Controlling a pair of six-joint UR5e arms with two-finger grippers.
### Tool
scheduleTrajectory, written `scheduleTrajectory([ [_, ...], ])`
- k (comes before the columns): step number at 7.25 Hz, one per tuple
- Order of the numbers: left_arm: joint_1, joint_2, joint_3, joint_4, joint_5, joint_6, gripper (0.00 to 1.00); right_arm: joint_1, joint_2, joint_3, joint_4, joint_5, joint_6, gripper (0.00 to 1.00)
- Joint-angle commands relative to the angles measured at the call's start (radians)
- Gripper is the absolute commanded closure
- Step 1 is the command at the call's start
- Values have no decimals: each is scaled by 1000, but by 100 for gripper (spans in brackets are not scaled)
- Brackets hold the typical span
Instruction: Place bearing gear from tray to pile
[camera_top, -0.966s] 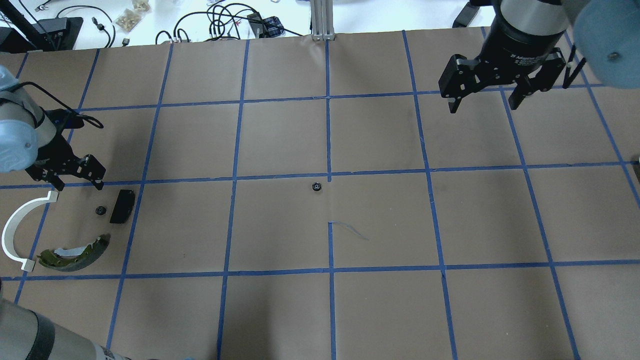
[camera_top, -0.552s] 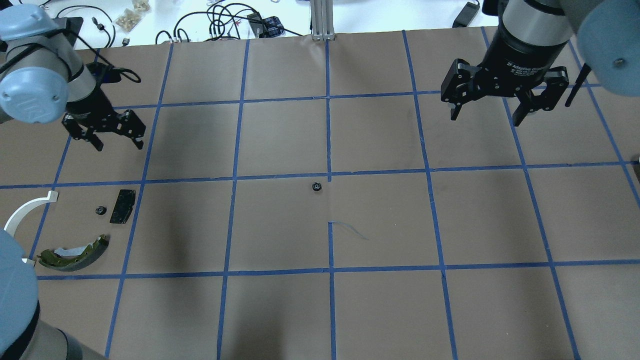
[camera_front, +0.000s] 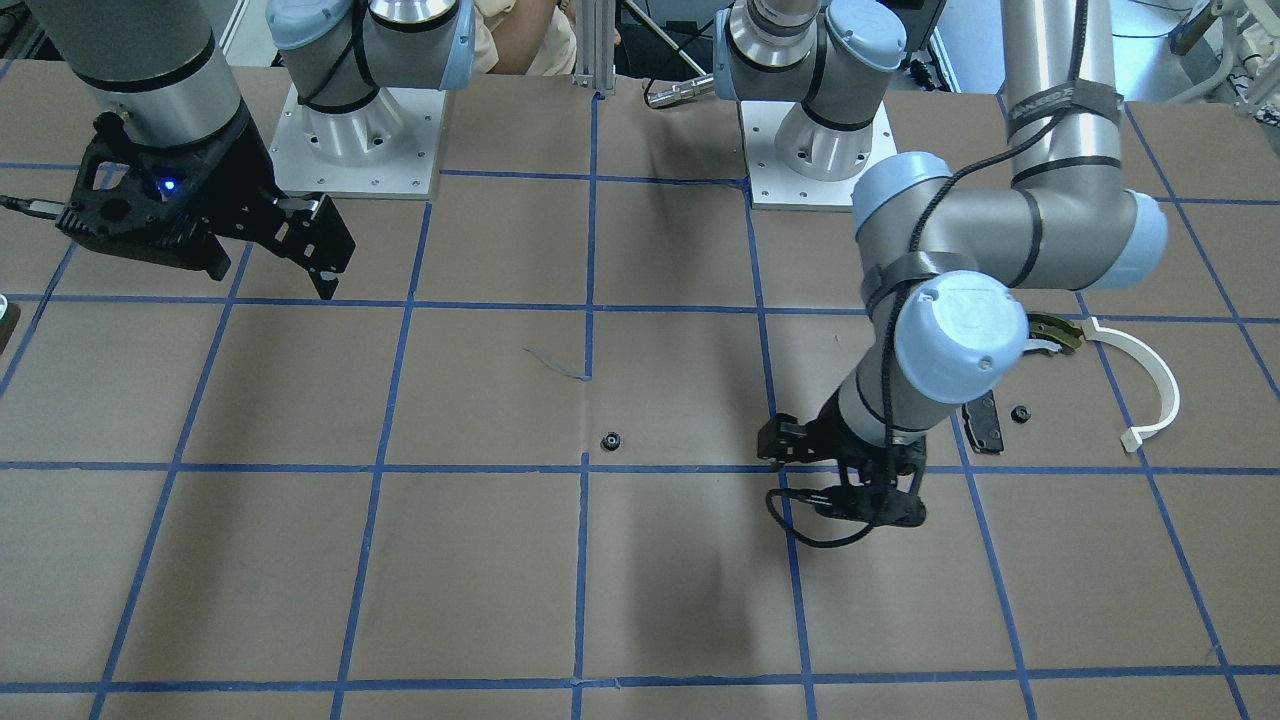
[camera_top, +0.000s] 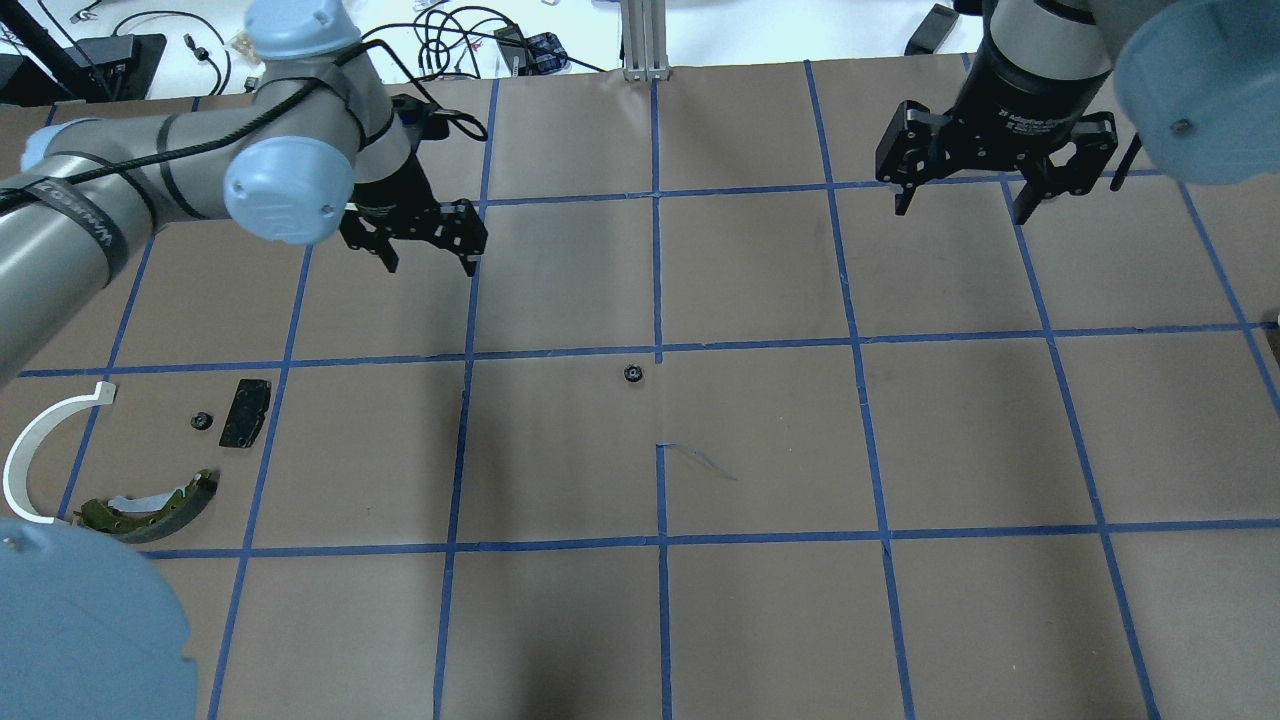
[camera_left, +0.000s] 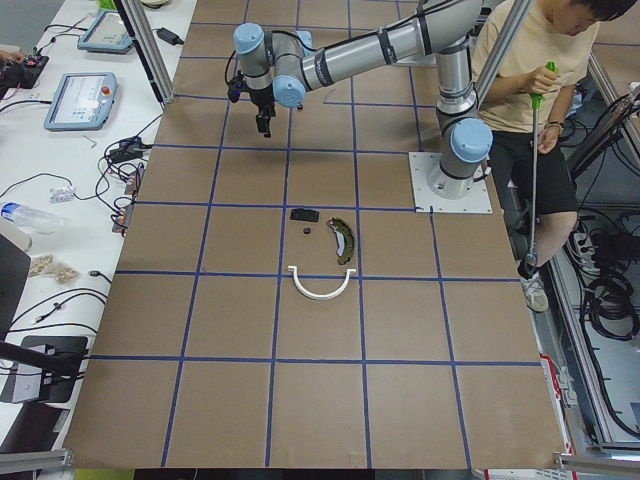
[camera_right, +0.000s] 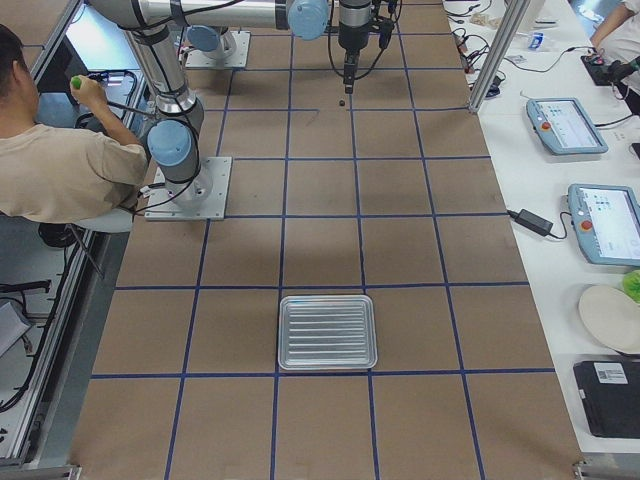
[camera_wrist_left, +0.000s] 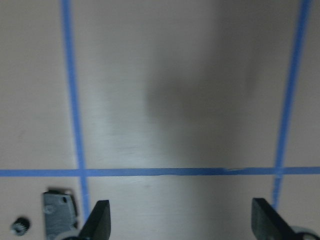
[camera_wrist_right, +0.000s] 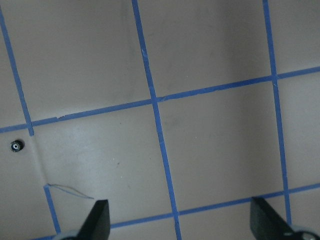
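One small black bearing gear lies alone at the table's middle, also showing in the right wrist view. Another gear rests in the pile at the left, beside the black pad, the white arc and the olive brake shoe. My left gripper hangs open and empty, behind and to the right of the pile. Over the far right squares my right gripper is open and empty too. The silver tray at the table's right end holds nothing.
Brown paper with a blue tape grid covers the table. Cables and small parts lie beyond its far edge. A person holding a green-handled stick sits behind the robot bases.
My left gripper has left the pile, travelling away from the robot and rightward towards the table's middle, still open. The gear stays by the black pad. The right gripper barely shifted.
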Motion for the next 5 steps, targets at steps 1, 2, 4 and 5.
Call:
scheduleTrajectory([
  [1,-142,-45,-18,74,-56,-62,0,2,10,-2,-39,-1,8,0],
  [2,-192,-74,-49,150,-55,-91,0,2,9,-2,-37,7,12,0],
  [4,-223,-91,-101,219,-56,-142,0,26,7,4,-33,4,18,0],
  [5,-231,-91,-109,219,-59,-161,0,43,9,1,-23,1,24,0],
])
